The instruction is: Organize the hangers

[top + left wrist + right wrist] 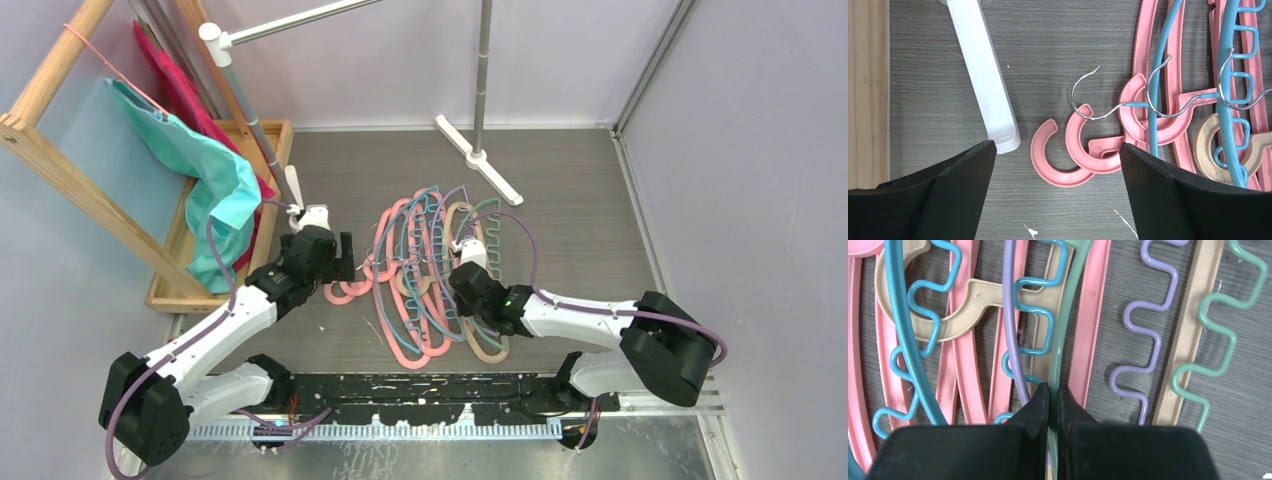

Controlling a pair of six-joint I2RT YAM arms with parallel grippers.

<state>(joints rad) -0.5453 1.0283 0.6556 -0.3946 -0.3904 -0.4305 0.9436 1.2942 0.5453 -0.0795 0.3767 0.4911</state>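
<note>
Bare table (590, 200) right of tangled hangers (430, 270)

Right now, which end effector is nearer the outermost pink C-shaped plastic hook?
Left. The left end effector hovers open over that hook; the right end effector sits across the pile, shut on a green hanger.

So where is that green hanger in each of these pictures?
Top external: the green hanger lies at the right side of the pile, just above the right tool.
Left wrist: not in it.
Right wrist: centre of the picture, its bar running down into the shut right tool.
Shared landmark: the beige hook, at the right edge of the left wrist view and upper left in the right wrist view.
</note>
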